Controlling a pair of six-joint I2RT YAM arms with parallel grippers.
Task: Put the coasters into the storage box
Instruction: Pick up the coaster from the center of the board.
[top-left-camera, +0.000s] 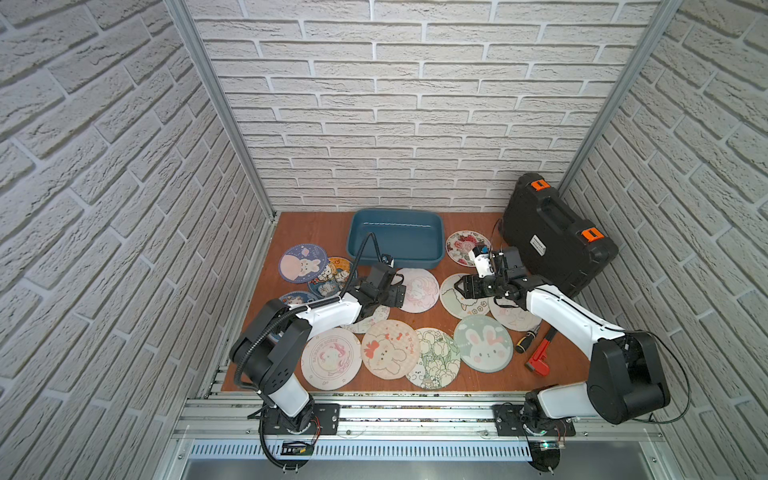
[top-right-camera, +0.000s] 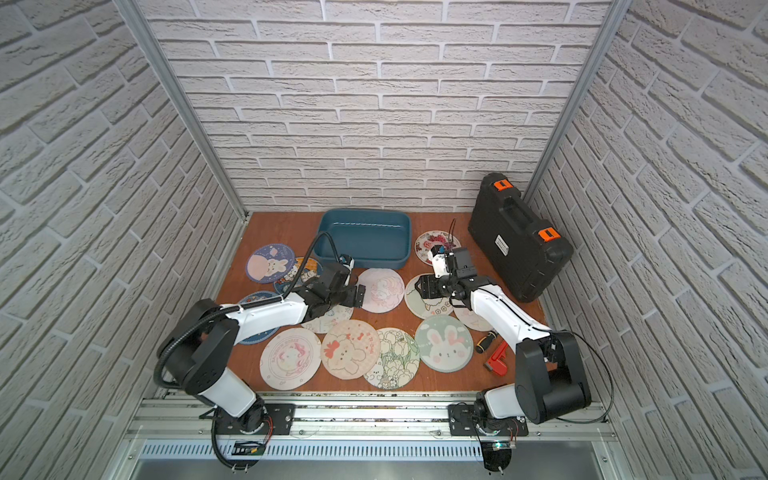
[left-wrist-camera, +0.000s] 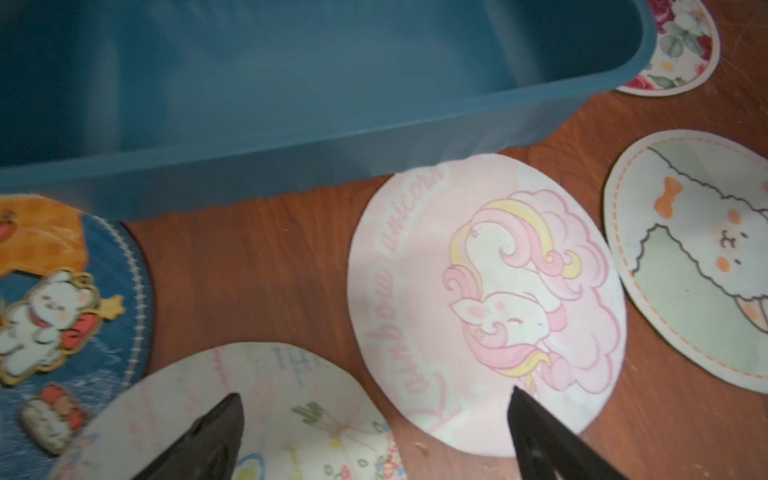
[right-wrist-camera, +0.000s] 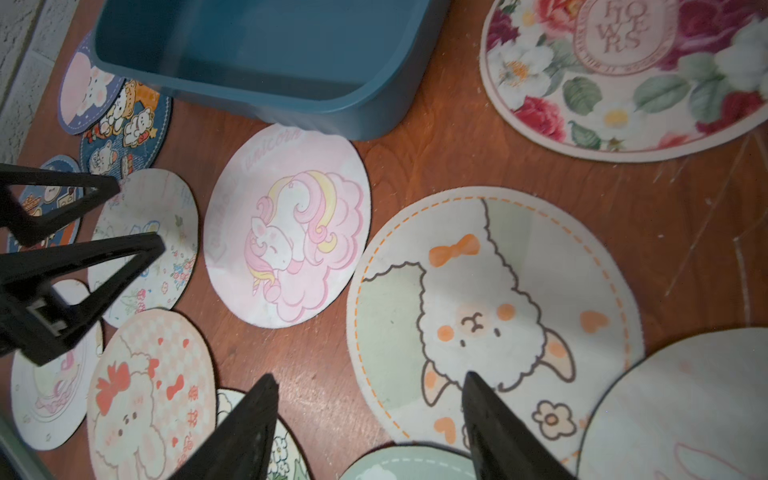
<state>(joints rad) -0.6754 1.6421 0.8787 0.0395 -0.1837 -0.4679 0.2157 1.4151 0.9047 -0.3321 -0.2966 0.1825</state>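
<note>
Currently both arms reach out over the brown wooden tabletop (top-left-camera: 309, 228). The shallow teal-blue rectangular plastic storage box (top-left-camera: 398, 262) sits at the far middle of it, near the brick back wall. The thin round printed coasters all lie flat on the wood outside the box. A pink unicorn coaster (top-left-camera: 419, 289) is just beside its front wall and a rose-patterned coaster (top-left-camera: 463, 245) lies off its right end. Two blue cartoon coasters (top-left-camera: 300, 264) overlap off its left corner. A pale green llama coaster (right-wrist-camera: 490, 316) lies beside the unicorn one. Nearer the robot lie a green bunny coaster (top-left-camera: 482, 343), a tulip-print coaster (top-left-camera: 436, 359) and a checkered coaster with red bows (top-left-camera: 388, 349), which overlaps the tulip one. The left gripper (left-wrist-camera: 374, 411) has its jaws spread wide and nothing between them. One fingertip is over a pale flower-print coaster (left-wrist-camera: 291, 374), the other over the unicorn coaster's near rim; contact cannot be told. The right gripper (right-wrist-camera: 370, 376) has its jaws apart, less widely, gripping nothing, with one fingertip over the llama coaster's edge. A black hard case with orange latches (top-left-camera: 557, 237) stands at the far right. An orange-and-black screwdriver (top-left-camera: 528, 338) and a red wrench (top-left-camera: 540, 358) lie by the right arm.
</note>
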